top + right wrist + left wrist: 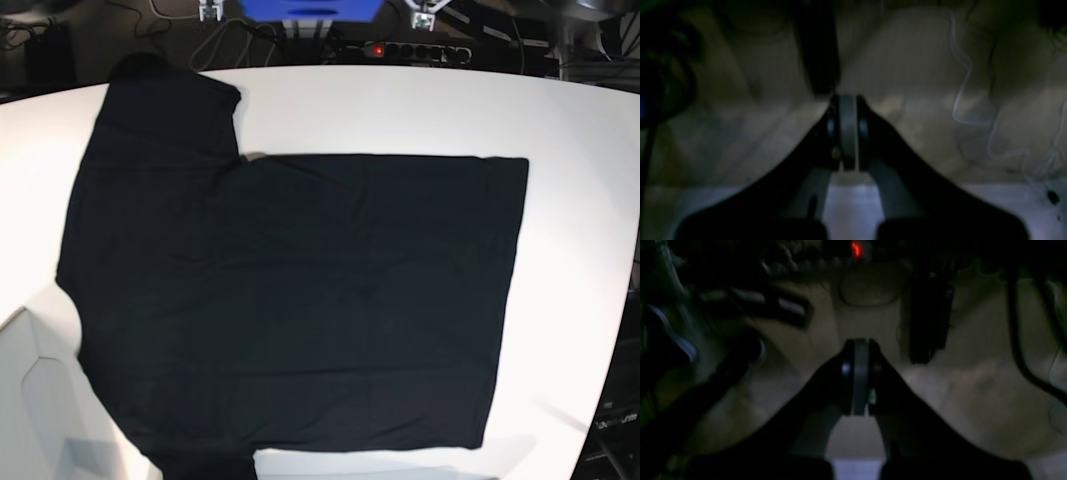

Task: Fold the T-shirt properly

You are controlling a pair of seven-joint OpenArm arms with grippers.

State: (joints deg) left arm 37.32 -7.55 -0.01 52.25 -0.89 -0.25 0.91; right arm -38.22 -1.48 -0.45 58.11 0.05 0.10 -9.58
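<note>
The black T-shirt [290,300] lies spread flat on the white table [580,200] in the base view. One sleeve points to the table's far edge; its straight hem runs down the right side [510,300]. No tag or label shows. My left gripper [860,341] is shut with nothing in it, seen over a dim floor. My right gripper [846,98] is also shut and empty. Neither wrist view shows the shirt. In the base view only small pale arm parts show at the top edge [425,15], behind the table.
A power strip with a red light [400,48] and cables lie behind the table's far edge; the red light also shows in the left wrist view [856,248]. A blue box [305,8] stands at the top centre. A pale cable [962,86] lies on the floor.
</note>
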